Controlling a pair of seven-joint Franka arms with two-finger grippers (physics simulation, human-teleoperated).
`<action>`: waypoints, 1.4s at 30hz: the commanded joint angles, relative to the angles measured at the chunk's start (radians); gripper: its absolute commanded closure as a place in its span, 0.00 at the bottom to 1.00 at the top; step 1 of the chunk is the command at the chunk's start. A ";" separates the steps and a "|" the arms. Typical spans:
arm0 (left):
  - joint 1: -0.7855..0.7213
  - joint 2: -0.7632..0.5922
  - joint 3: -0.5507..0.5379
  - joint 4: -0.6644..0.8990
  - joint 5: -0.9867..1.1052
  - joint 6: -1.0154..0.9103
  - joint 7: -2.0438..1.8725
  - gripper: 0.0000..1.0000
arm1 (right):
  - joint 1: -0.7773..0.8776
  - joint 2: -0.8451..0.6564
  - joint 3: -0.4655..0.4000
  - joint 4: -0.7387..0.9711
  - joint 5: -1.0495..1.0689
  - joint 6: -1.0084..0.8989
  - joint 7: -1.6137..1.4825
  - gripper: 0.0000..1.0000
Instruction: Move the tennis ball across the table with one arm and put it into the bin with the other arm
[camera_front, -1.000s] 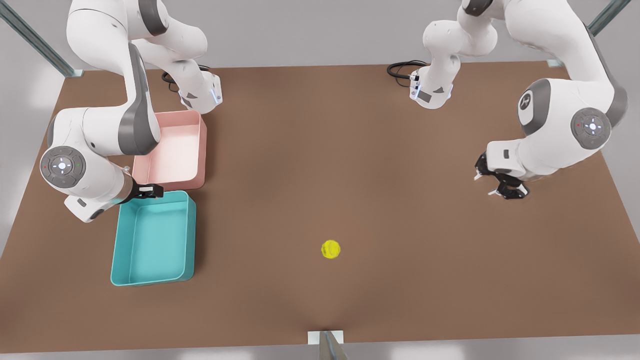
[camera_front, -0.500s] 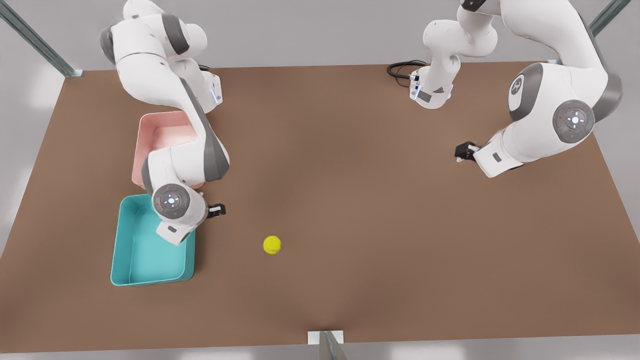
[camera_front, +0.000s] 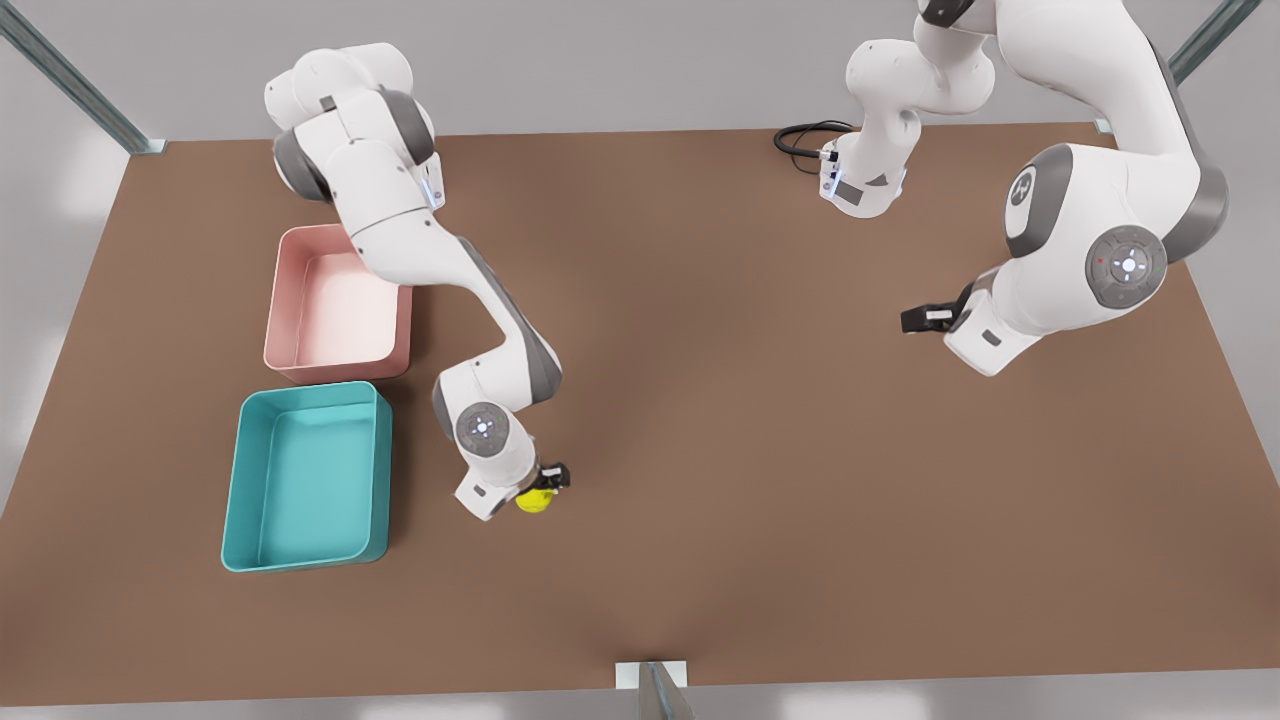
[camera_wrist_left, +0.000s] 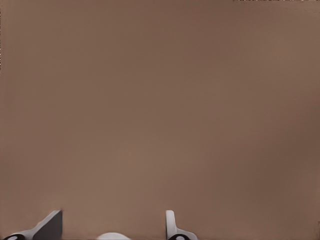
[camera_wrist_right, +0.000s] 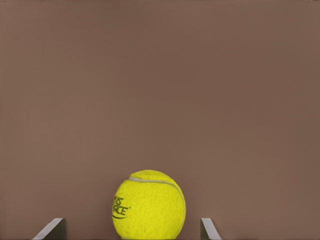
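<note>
Tennis ball (camera_front: 534, 499) on table (camera_front: 720, 420), about a bin's width from teal bin. Right gripper (camera_front: 545, 482) over it, fingers (camera_wrist_right: 51, 228) spread either side, nothing clamped. Ball best centred before closing. Left gripper (camera_front: 925, 318) parked well apart, fingers (camera_wrist_left: 171, 225) parted, nothing held

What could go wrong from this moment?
The right hand is open around the tennis ball, its fingers apart from it. The round ball sits free on the table, so an uneven close could push it away. The pink tray stands beside the teal bin, so a drop could land wrong. The left hand waits far off.
</note>
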 joint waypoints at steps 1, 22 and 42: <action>0.000 -0.001 0.000 0.000 0.000 -0.004 -0.227 0.00 | 0.001 0.013 0.000 -0.002 -0.002 0.113 0.234 0.00; 0.006 -0.002 0.002 0.008 0.002 -0.022 -0.226 0.00 | 0.008 0.107 0.000 -0.033 -0.006 0.174 0.211 0.00; 0.008 0.005 0.002 0.008 0.000 -0.021 -0.223 0.00 | 0.011 0.109 0.000 -0.033 -0.008 0.187 0.209 0.17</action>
